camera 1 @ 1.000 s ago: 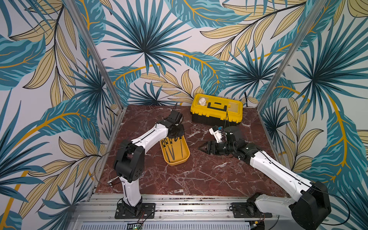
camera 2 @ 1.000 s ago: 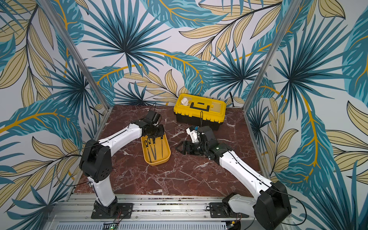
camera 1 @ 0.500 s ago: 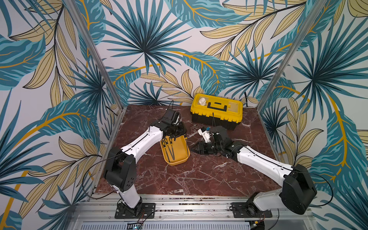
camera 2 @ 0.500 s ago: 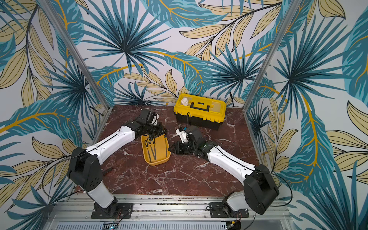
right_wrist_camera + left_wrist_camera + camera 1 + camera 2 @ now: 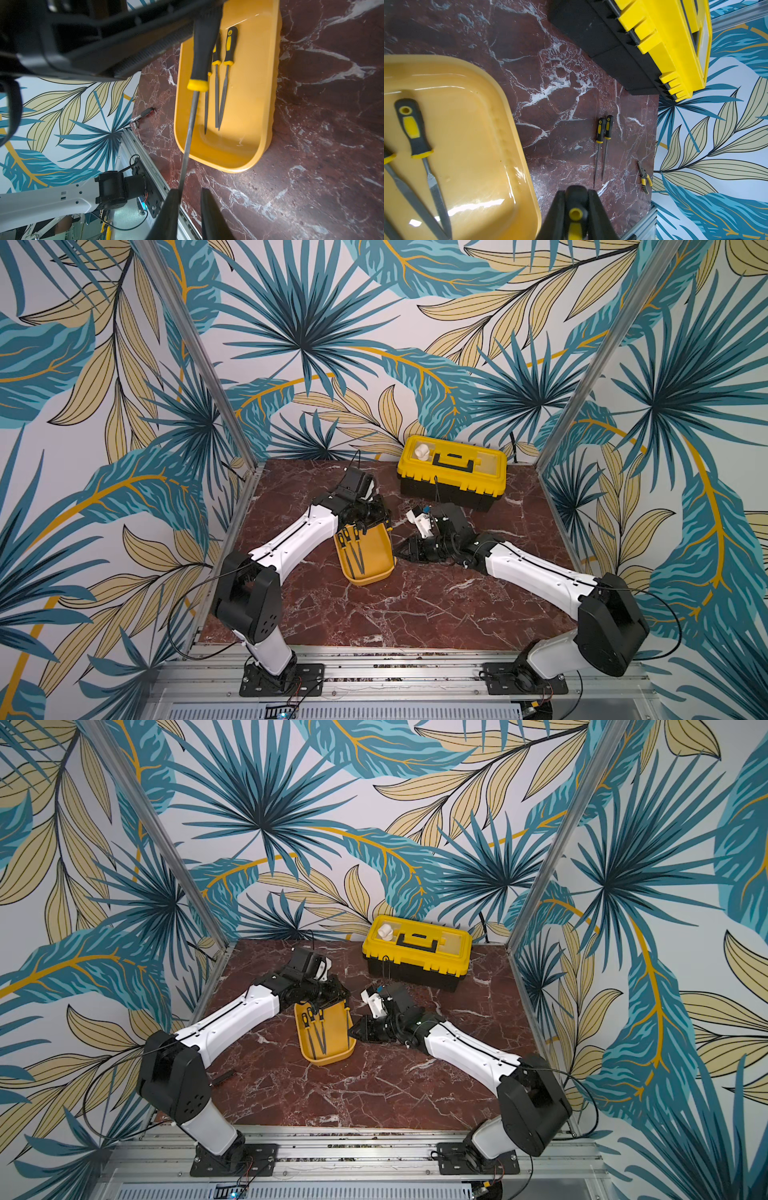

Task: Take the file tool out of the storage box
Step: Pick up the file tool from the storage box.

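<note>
The storage box (image 5: 374,568) (image 5: 332,1052) is a shallow yellow-orange tray on the marble, seen in both top views. Three file tools (image 5: 227,45) lie side by side in it. My left gripper (image 5: 576,207) (image 5: 365,526), over the tray's far end, is shut on the black-and-yellow handle of another file tool (image 5: 200,62). That file's thin metal shaft runs across the tray's side to my right gripper (image 5: 190,193) (image 5: 397,549). Its tip rests against one of the right fingers (image 5: 172,205), and the jaws stand a narrow gap apart.
The black toolbox with a yellow lid (image 5: 453,472) (image 5: 664,41) stands at the back. Two more files (image 5: 602,133) and small pliers (image 5: 644,180) lie on the marble near the right wall. A ratchet (image 5: 143,115) lies by the table's front left edge.
My right gripper has moved left to the tray's side and its jaws have narrowed to a small gap. The left gripper has stayed shut on the file's handle over the tray's far end.
</note>
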